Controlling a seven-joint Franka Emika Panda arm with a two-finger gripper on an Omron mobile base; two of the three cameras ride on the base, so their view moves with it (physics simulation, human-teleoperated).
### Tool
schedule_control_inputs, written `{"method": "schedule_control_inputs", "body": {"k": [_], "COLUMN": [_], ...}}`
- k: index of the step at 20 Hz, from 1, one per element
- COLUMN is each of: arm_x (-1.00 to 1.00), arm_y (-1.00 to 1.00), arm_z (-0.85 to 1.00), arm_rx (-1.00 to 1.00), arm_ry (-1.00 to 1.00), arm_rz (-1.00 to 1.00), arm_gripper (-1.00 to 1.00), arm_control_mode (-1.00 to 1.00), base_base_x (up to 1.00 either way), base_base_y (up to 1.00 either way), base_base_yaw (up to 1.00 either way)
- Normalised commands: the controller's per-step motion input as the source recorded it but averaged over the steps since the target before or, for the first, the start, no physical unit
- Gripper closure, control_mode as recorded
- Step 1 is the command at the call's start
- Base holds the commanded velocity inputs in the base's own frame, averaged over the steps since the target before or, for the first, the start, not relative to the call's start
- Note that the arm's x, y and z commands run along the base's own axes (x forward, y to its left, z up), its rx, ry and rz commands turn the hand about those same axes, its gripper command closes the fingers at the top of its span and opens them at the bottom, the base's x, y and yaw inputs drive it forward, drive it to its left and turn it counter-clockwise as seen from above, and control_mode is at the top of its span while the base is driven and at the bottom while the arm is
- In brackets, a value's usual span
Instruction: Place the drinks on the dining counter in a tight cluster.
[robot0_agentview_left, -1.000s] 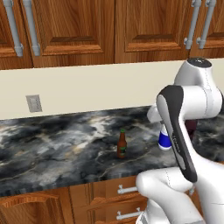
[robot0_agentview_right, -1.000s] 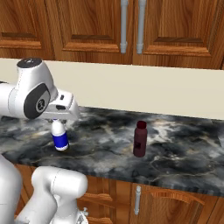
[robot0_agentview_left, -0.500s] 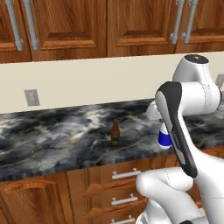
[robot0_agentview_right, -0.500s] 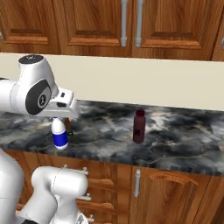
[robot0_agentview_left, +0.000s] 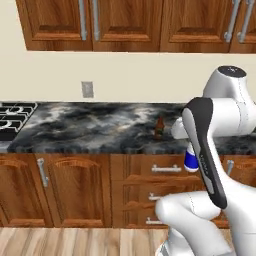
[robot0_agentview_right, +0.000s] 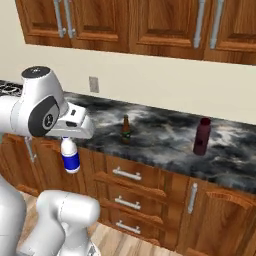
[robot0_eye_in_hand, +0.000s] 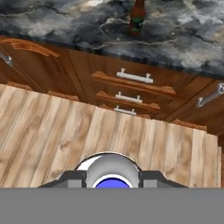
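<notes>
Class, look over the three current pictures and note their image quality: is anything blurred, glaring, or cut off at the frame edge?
Left base view: sharp and evenly lit; the arm hides a small part of the white bottle. Right base view: crisp, no glare on the counter; maroon bottle clear. Hand view: the beer bottle is cropped at the top edge; the claw sits at the bottom.

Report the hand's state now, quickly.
Hand: closed on the white bottle, carried in the air in front of the wall counter.
</notes>
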Motion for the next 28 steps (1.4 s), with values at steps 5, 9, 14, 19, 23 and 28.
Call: {"method": "schedule_control_inputs", "body": {"k": [5, 9, 14, 19, 23, 28], "arm_x": [0.0, 0.0, 0.0, 0.0, 0.0, 0.0], "arm_y": [0.0, 0.0, 0.0, 0.0, 0.0, 0.0], "arm_z": [0.0, 0.0, 0.0, 0.0, 0.0, 0.0], "arm_rx": [0.0, 0.0, 0.0, 0.0, 0.0, 0.0], "arm_ry": [0.0, 0.0, 0.0, 0.0, 0.0, 0.0], "arm_rz": [0.0, 0.0, 0.0, 0.0, 0.0, 0.0], "arm_gripper": [1.0, 1.0, 1.0, 1.0, 1.0, 1.0], "arm_control_mode": [1.0, 1.0, 1.0, 1.0, 1.0, 1.0], "base_base_x": [0.0, 0.0, 0.0, 0.0, 0.0, -0.02], "base_base_y": [0.21, 0.06, 0.02, 0.02, 0.08, 0.01], "base_base_yaw": [1.0, 1.0, 1.0, 1.0, 1.0, 0.94]}}
